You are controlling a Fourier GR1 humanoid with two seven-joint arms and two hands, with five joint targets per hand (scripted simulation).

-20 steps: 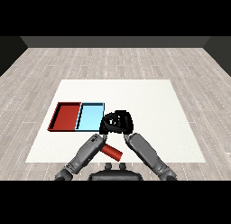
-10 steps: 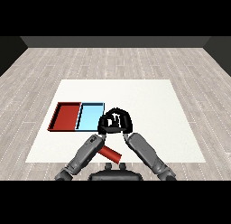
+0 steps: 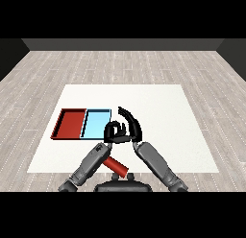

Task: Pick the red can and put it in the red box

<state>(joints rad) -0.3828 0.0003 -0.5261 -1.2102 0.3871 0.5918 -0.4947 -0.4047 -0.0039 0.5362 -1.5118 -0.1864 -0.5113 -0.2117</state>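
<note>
The red can (image 3: pixel 118 167) lies on its side on the white table near the front edge, its left end hidden under my left forearm. Neither hand touches it. Both hands are beyond the can, close together near the light blue tray's right corner. My left hand (image 3: pixel 111 132) has its fingers curled well inward and holds nothing. Next to it, my right hand (image 3: pixel 131 127) is open, its fingers spread and arched upward. The red tray (image 3: pixel 71 123) lies at the left with nothing in it.
The light blue tray (image 3: pixel 96 123) lies against the red tray's right side, just left of my hands. The white table (image 3: pixel 163 112) stretches to the right and behind the hands.
My right hand's fingers have spread and lifted a little. Both hands have barely shifted, and the can has rolled a little toward the front edge.
</note>
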